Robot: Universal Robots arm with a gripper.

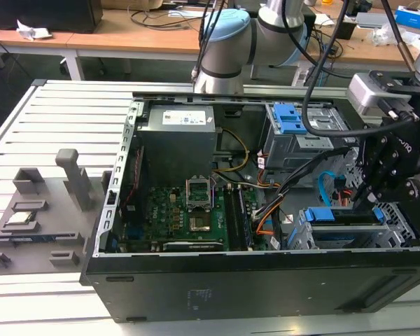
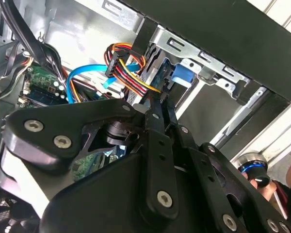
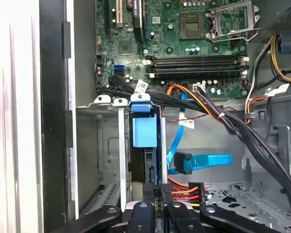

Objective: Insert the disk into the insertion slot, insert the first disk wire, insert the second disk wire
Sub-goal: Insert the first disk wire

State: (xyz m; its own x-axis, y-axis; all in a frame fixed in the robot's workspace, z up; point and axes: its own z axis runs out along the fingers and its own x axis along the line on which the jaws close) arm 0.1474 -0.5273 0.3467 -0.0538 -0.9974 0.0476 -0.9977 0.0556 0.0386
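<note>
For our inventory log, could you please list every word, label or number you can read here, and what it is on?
No text can be read clearly.
On the power supply's white label: print too small to read.
On the white cable tag: blurred.
On the smaller white tag: blurred.
On the motherboard: markings too small to read.

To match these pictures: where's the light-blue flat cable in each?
Exterior view: light-blue cable loops beside the blue carrier, exterior view's right.
Second wrist view: cable arcs beside the red-orange wires.
First wrist view: cable beside the carrier.
Shared landmark: the blue carrier.
</note>
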